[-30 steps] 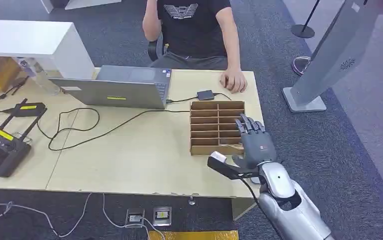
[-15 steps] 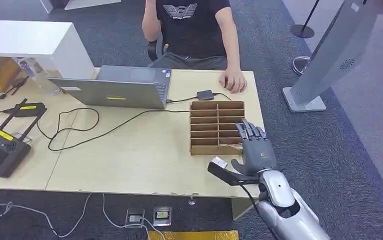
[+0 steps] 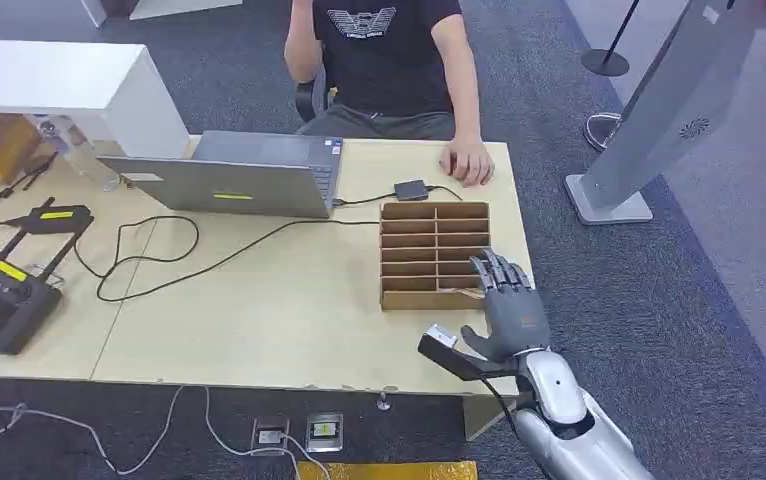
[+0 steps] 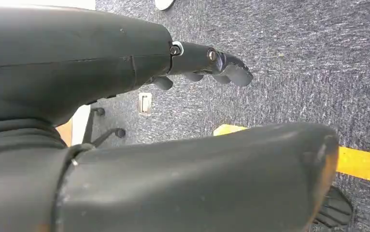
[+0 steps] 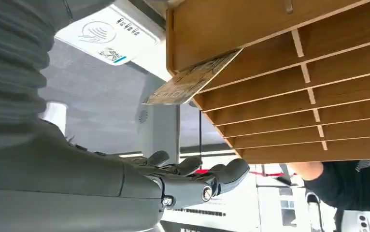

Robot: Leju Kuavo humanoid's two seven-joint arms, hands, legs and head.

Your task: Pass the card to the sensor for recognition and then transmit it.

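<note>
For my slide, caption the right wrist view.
Right hand open beside the wooden slotted rack, a patterned card poking from one slot.

- The right robot hand [image 3: 507,312] is held out flat, fingers extended and apart, nothing grasped.
- The left robot hand [image 4: 207,60] hangs down, fingers curled inward.

Bright, even indoor light, soft shadows; wrist views blur on nearby grey covers.
</note>
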